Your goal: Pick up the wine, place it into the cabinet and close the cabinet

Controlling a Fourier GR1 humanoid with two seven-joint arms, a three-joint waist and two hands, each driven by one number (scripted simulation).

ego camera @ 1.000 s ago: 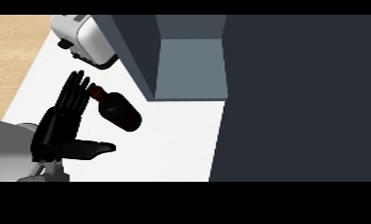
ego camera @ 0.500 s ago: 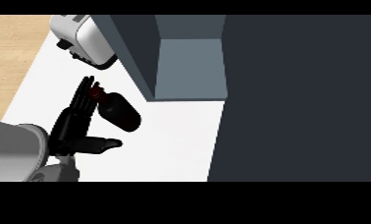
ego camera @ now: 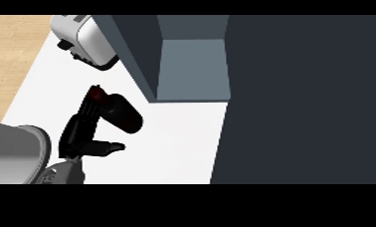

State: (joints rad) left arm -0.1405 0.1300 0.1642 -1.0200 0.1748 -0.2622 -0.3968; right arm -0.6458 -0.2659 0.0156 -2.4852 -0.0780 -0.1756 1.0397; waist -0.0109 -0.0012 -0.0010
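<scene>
The wine bottle (ego camera: 123, 113) is dark with a red neck and stands upright on the white counter (ego camera: 176, 141). My left hand (ego camera: 76, 132) rests against its left side. The fingers (ego camera: 91, 107) are straight beside the neck, and the thumb (ego camera: 107, 148) sticks out to the right on the near side of the bottle's base. The hand is open and nothing is curled round the bottle. The grey cabinet (ego camera: 192, 66) stands open just right of the bottle, its dark door (ego camera: 294, 96) swung out along the right. My right hand does not show.
A silver toaster (ego camera: 88, 42) stands at the back left, close to the cabinet's left wall (ego camera: 140, 56). The counter's left edge borders a wooden floor (ego camera: 18, 47). My grey forearm (ego camera: 26, 154) fills the lower left corner.
My left hand has moved right, closer to the bottle, and its fingers have closed together beside the bottle's neck. More of the forearm shows. The bottle has hardly moved.
</scene>
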